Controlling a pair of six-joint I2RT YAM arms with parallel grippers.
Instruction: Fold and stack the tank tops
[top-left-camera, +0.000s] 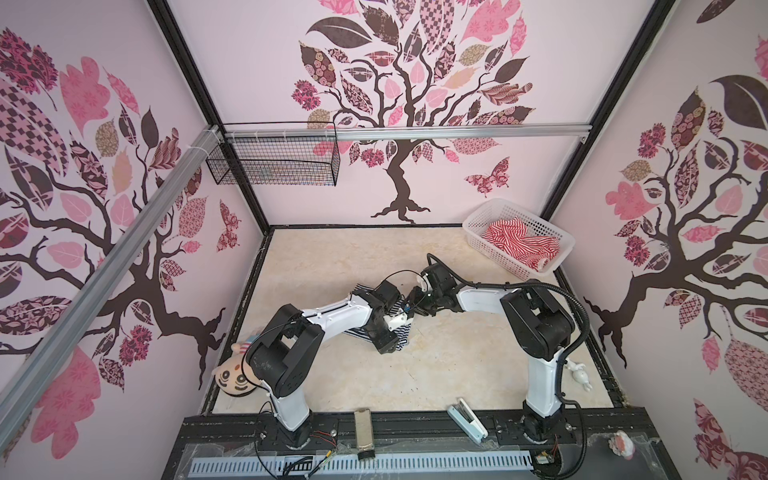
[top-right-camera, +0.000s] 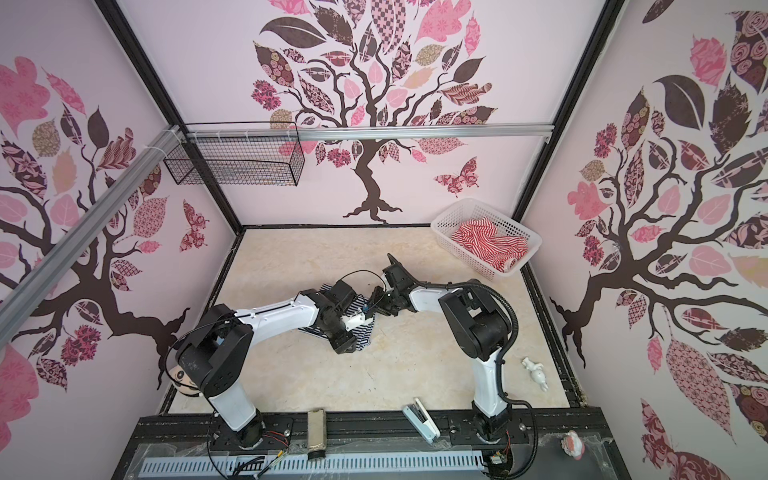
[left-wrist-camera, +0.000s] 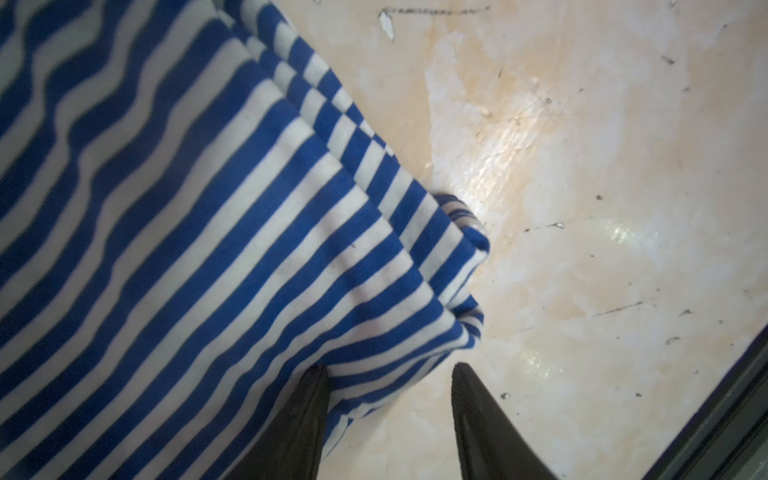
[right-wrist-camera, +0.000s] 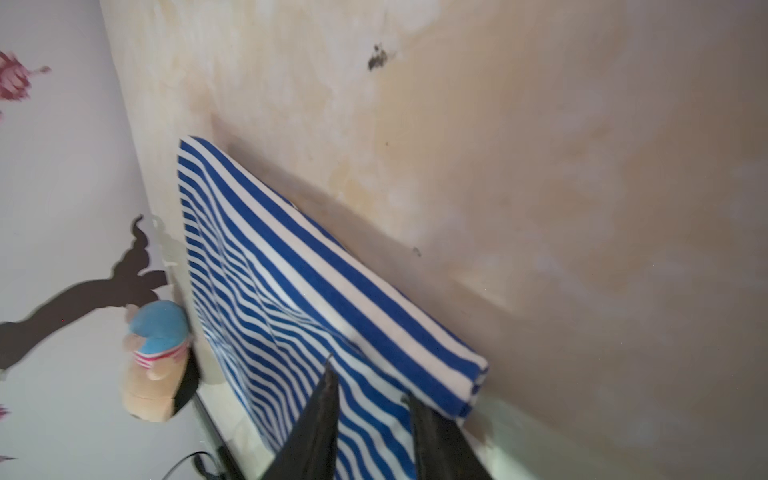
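Blue-and-white tank top (left-wrist-camera: 208, 249): soft, limp; I'm aiming for its folded edge.
My left gripper (left-wrist-camera: 390, 415): spread, perhaps brushing cloth.
My right gripper (right-wrist-camera: 374, 409): spread.

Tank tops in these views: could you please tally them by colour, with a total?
Blue-and-white tank top, on the table: 1
Red-and-white tank top, in the white basket: 1
Total: 2

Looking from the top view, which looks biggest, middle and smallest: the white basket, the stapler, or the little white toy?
1. white basket, by far
2. stapler
3. little white toy, though the stapler lies slightly nearer the camera
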